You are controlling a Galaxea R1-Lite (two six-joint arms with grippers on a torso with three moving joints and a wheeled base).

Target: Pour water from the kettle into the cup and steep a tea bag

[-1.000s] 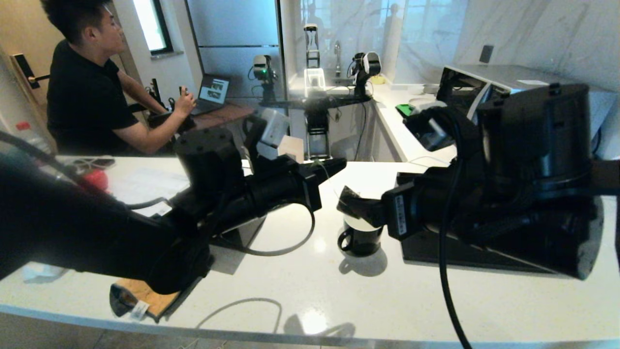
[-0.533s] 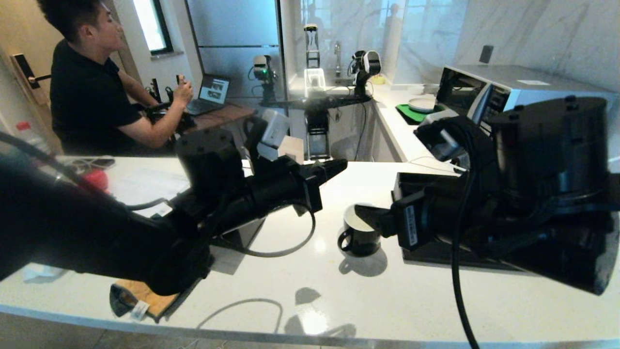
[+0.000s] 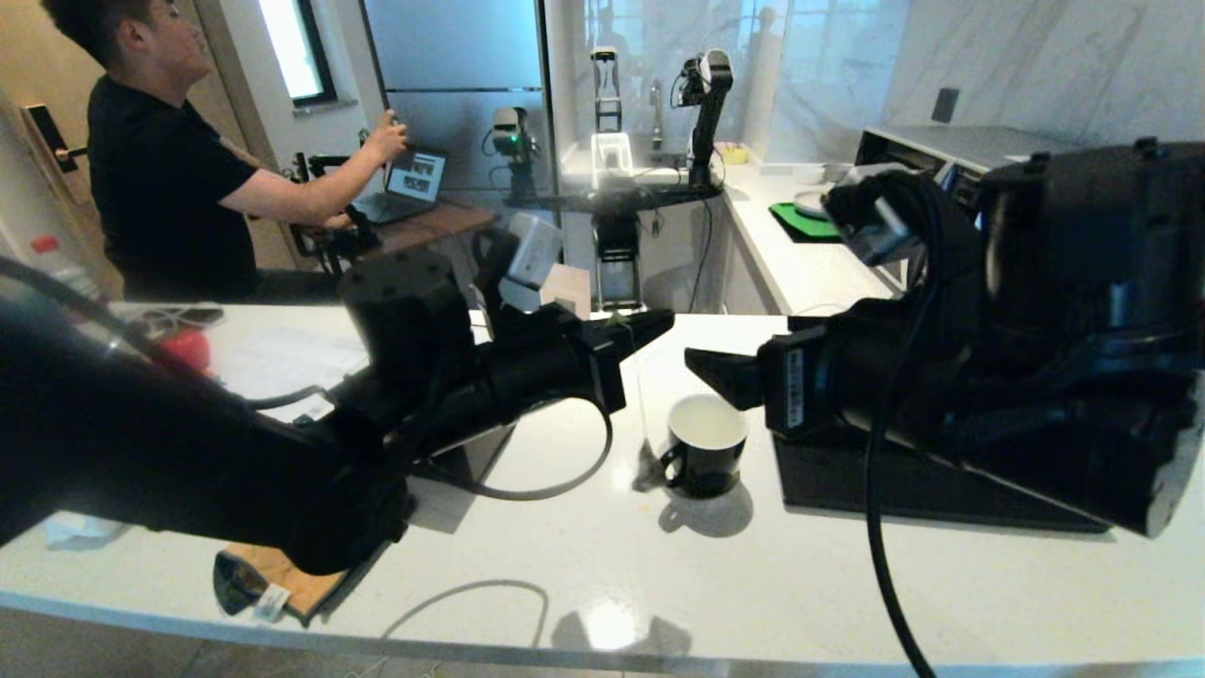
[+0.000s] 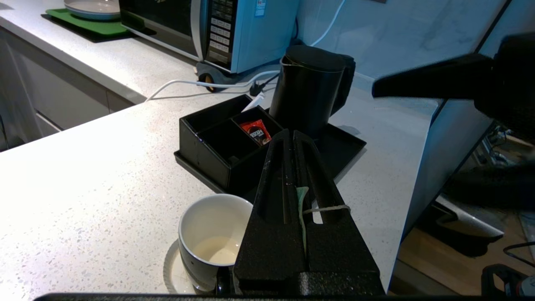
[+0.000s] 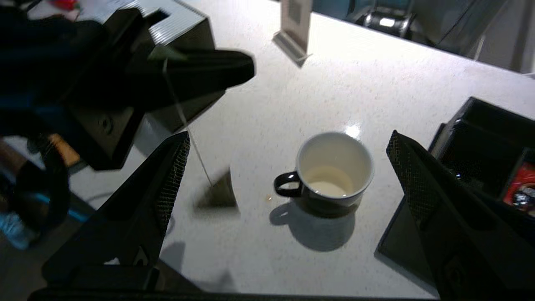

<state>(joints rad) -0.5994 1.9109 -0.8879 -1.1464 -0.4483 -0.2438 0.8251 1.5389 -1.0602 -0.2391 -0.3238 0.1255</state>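
1. Since half a second earlier, the right gripper [image 3: 706, 367] had lifted from the mouth of the cup [image 3: 706, 457]; the tea bag [image 5: 217, 190] hung on the cup's handle side.
2. The right gripper hovered above the cup's rim with its fingers [image 5: 167, 184] spread wide and nothing between them.
3. The left gripper [image 3: 650, 327] hung above and to the left of the cup, jaws closed on the string [image 4: 330, 208] and its small green tag [image 4: 301, 196].
4. The string ran down from the left gripper to the tea bag, which hung blurred just beside the cup's handle, outside the cup; whether it touched the counter [image 3: 565, 565] could not be told.
5. The cup stood upright on the counter, handle towards the left arm, with a little pale liquid [image 5: 330, 188] in its bottom.
6. The kettle [image 4: 309, 94] stood upright on the black tray [image 4: 342, 146] beyond the cup, lid on.
7. The black organiser [image 4: 209, 142] stood on the same tray beside the kettle, nearer the cup, with a red packet [image 4: 257, 130] in one compartment.
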